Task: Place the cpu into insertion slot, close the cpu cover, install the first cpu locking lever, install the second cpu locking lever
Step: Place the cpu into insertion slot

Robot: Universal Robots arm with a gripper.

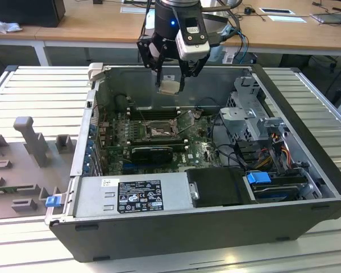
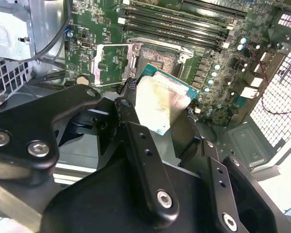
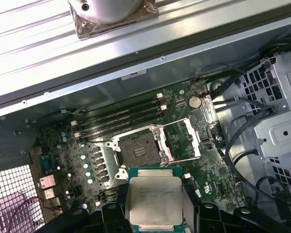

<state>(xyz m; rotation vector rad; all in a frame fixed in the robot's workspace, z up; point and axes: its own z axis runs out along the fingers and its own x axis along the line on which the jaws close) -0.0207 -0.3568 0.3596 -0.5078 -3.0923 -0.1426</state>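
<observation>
My gripper (image 1: pixel 170 84) hangs above the open computer case, near its back wall, shut on the cpu (image 1: pixel 169 87). The cpu (image 3: pixel 153 201) is a flat square chip with a pale silvery top and a green edge, pinched between the two black fingers in both wrist views (image 2: pixel 161 102). Below it on the green motherboard lies the insertion slot (image 3: pixel 138 150), a dark-framed square socket with nothing in it (image 2: pixel 157 60) (image 1: pixel 158 132). The cpu cover (image 3: pixel 182 140), a thin grey metal frame, stands swung open beside the slot (image 2: pixel 111 65) (image 1: pixel 185 121). The chip is well above the slot and apart from it.
Black memory slots (image 3: pixel 121 119) run along one side of the socket. A grey drive cage (image 1: pixel 251 111) with cables fills the case on the exterior view's right. A power supply (image 1: pixel 136 196) and a black shroud (image 1: pixel 219 186) sit at the front. A grey fixture tray (image 1: pixel 23 153) lies outside on the left.
</observation>
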